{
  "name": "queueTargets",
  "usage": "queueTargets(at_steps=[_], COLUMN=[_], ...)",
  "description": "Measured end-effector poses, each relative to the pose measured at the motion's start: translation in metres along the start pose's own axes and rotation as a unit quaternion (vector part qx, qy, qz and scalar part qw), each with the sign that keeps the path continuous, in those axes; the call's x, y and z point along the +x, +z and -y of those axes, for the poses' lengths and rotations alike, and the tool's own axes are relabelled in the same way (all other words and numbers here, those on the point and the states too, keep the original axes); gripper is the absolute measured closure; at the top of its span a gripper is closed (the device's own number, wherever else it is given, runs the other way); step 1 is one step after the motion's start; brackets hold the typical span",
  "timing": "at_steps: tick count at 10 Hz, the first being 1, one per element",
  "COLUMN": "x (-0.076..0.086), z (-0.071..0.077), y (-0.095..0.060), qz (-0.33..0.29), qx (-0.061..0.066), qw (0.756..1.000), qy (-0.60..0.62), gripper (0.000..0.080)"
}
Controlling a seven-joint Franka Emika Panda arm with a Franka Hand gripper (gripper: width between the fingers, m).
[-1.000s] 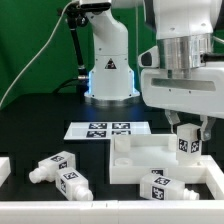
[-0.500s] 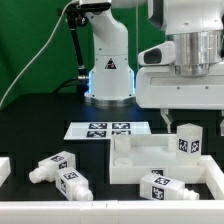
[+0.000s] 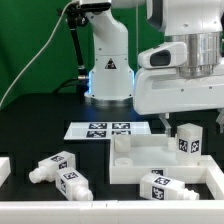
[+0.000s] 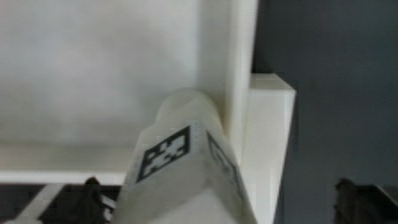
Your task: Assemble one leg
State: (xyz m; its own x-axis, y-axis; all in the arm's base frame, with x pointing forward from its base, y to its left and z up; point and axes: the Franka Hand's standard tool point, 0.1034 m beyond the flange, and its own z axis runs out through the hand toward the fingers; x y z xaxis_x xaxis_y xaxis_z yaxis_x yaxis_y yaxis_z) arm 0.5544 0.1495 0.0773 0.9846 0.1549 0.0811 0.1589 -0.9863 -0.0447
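Black table (image 3: 30, 130), matte surface. Resting on it: flat white marker board (image 3: 108, 129) printed with tags, near the arm's base (image 3: 108, 92); large flat white block (image 3: 160, 163), at the exterior view's right; two white tagged legs (image 3: 52, 165) (image 3: 73, 184) lying on their sides, touching, at the exterior view's left.

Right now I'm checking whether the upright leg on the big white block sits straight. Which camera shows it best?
The exterior view: the leg stands upright on the white block, whole, with the end effector above it. Of the leg, the wrist view shows only the top and two tagged sides, close and blurred.
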Motion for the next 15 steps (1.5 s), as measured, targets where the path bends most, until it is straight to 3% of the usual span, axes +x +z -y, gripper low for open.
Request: queueTargets(at_steps=[5, 8, 11, 15], x=[0.0003, 0.0004, 0.0004, -0.0001], z=[-0.0046, -0.0057, -0.0057, -0.0067], y=[0.0006, 0.0005, 0.0005, 0.0009], qz=[0.000, 0.000, 0.000, -0.009], qx=[-0.008, -0.008, -0.008, -0.003], qw=[0.994, 0.994, 0.996, 0.992], qy=[-0.112, -0.110, -0.094, 0.128], gripper=[0.0151, 0.0518, 0.0518, 0.0518])
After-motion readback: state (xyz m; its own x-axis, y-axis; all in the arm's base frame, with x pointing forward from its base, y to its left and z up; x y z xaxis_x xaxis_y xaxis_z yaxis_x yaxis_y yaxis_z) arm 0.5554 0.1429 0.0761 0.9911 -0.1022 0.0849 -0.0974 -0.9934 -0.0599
